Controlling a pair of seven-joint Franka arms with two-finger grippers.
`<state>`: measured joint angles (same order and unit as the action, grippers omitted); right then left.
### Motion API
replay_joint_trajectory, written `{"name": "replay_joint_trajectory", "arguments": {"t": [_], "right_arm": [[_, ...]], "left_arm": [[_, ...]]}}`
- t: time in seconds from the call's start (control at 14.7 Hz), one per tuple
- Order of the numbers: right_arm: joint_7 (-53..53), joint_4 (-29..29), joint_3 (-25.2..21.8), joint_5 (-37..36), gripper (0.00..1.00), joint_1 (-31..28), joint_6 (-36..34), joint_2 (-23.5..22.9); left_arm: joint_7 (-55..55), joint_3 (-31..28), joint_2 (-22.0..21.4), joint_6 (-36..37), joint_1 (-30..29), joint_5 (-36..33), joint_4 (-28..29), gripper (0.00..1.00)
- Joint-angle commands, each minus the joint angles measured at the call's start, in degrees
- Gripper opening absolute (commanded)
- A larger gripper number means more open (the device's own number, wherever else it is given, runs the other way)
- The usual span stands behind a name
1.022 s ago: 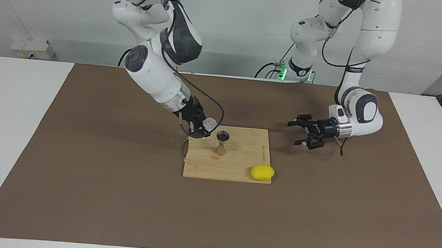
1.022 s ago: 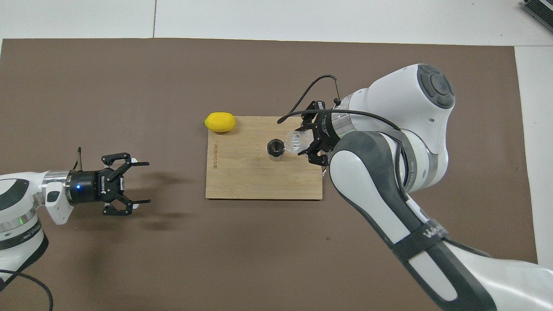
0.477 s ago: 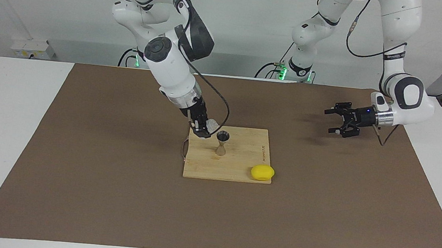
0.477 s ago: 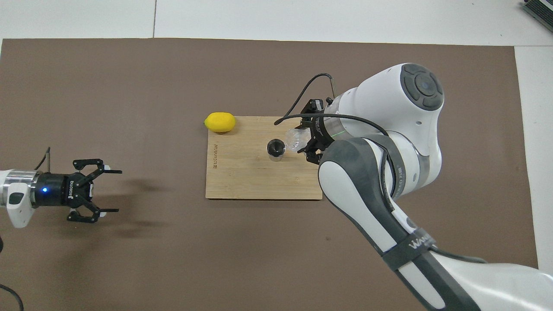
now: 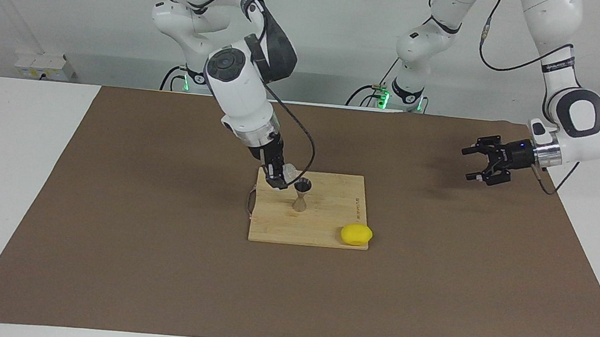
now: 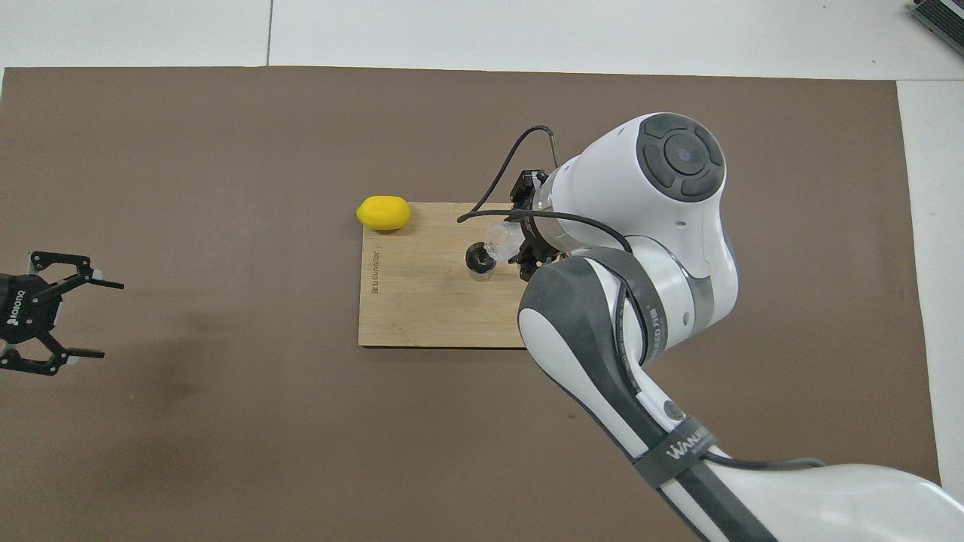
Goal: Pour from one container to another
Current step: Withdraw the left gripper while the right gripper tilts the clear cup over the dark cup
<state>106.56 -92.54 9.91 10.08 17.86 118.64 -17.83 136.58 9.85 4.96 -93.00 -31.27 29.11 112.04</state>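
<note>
On the brown-matted worktop (image 5: 104, 260), a metal jigger (image 5: 300, 195) stands upright on the bamboo board (image 5: 321, 231). The right end effector (image 5: 278, 180) grips the clear cup (image 5: 289, 172), tipped over its mouth to pour. The left end effector (image 5: 481, 163) draws back, open and empty.

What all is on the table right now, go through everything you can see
Mat: one, brown, covers most of the white table.
Board: one, pale wood, on the mat at mid-table.
Jigger: one, silvery metal, upright on the board.
Cup: one, clear, tipped at the jigger's rim, held in the right gripper.
Lemon: one, yellow, on the board's corner toward the left arm's end, farther from the robots than the jigger.
Right gripper: one, black, shut on the cup, over the board beside the jigger.
Left gripper: one, black, open, holds nothing, draws back over the mat at the left arm's end.
</note>
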Motion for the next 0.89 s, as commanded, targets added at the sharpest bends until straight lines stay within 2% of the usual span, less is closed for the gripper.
{"name": "replay_joint_trajectory", "arguments": {"t": [0.0, 0.2, 0.41, 0.82], "right_arm": [[1.9, 2.3, -0.1, -3.4, 0.0, 0.2, -1.6, -1.1], [2.2, 2.1, -0.1, -4.4, 0.0, 1.2, -1.6, -1.0], [2.2, 2.0, -0.1, -5.2, 0.0, 1.5, -1.6, -1.0], [3.4, 1.7, 0.0, -8.7, 0.0, 2.3, -1.6, -1.1]], "left_arm": [[-1.5, 0.0, -1.7, -0.3, 1.1, -4.6, -3.3, 1.0], [-1.2, 0.0, -4.2, -0.5, 2.6, -4.9, -4.2, 1.0], [-1.4, 0.1, -7.4, -1.0, 5.2, -9.8, -5.1, 1.0], [-1.7, 0.2, -15.1, 0.1, 7.4, -9.9, -5.3, 1.0]]}}
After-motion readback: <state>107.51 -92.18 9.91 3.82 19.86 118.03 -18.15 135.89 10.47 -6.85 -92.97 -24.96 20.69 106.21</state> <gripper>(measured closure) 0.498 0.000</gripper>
